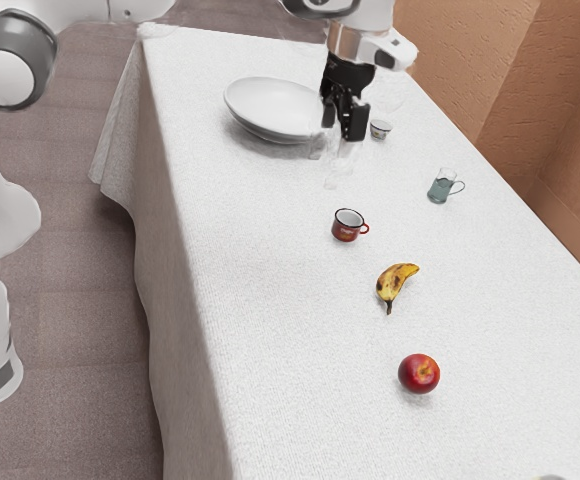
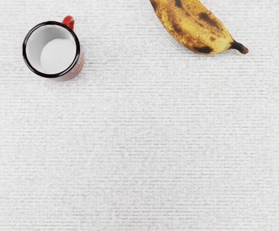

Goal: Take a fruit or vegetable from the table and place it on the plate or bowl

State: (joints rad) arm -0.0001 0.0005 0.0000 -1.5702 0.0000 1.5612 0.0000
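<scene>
A red mug [image 1: 348, 225] stands on the white tablecloth [image 1: 250, 330], apart from a glass mug [image 1: 442, 187] and small cup [image 1: 380, 128]

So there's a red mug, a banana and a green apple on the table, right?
Not quite. The apple is red, not green, as the exterior view shows. The red mug and the banana are on the table, as you said.
</scene>
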